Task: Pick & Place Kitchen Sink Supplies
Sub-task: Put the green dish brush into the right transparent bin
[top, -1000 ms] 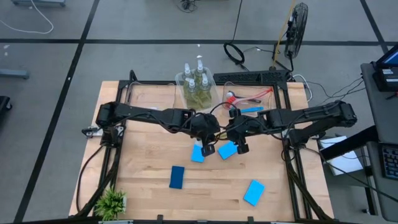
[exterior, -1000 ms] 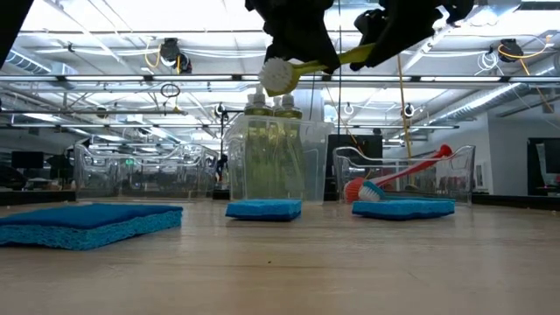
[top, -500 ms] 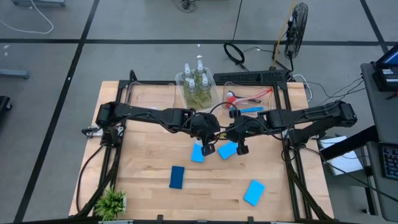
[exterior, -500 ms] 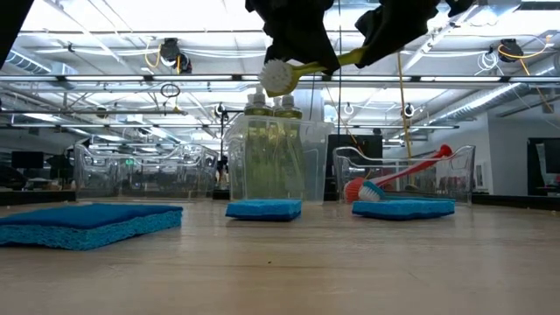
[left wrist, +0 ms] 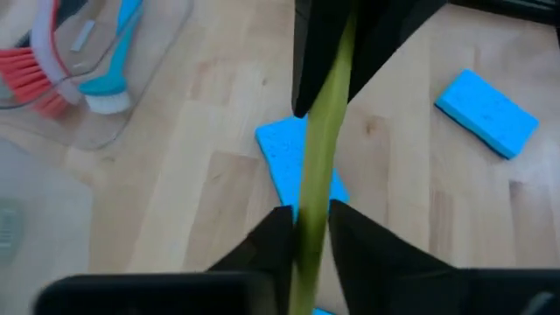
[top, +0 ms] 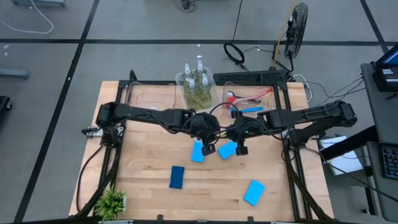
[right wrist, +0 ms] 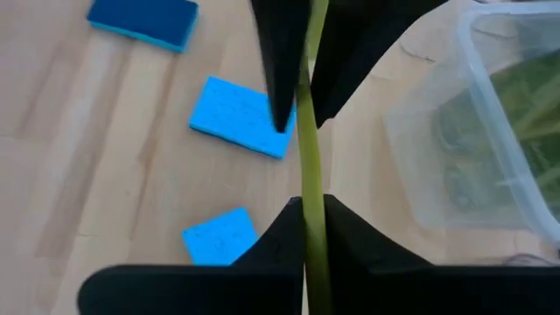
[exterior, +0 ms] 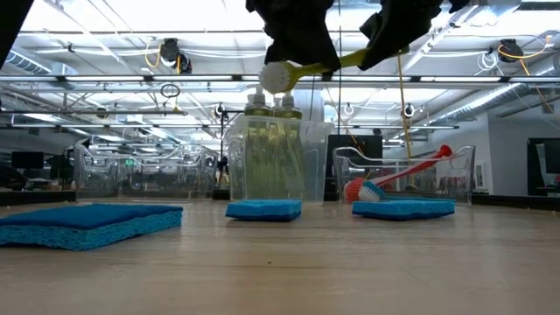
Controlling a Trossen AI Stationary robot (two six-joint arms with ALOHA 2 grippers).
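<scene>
A green long-handled brush (exterior: 346,59) with a white head (exterior: 278,77) hangs high over the table's middle, between my two grippers. My left gripper (top: 216,132) and right gripper (top: 232,132) face each other, the right shut on the handle, the left opening. Several blue sponges lie flat on the table: two under the grippers (top: 198,152) (top: 227,150), one nearer (top: 177,177), one near the right corner (top: 254,192). Several pump bottles (top: 196,84) stand in a clear bin at the far edge. A red brush (top: 249,97) and a blue brush (top: 252,109) lie in a second bin. My left gripper (left wrist: 308,223) has the green handle (left wrist: 308,197) between its two opening fingers, on the part nearer the white head, coming tilted down from the table's left. My right gripper (right wrist: 308,214) pinches the handle (right wrist: 309,175) farther from the head, coming from the table's right. The brush is lifted clear, almost level, its head end slightly lower.
The two clear bins (top: 211,87) (top: 264,93) stand at the table's far edge. A small potted plant (top: 112,202) stands at the near left corner. Bare wood lies along the table's left side (top: 143,155).
</scene>
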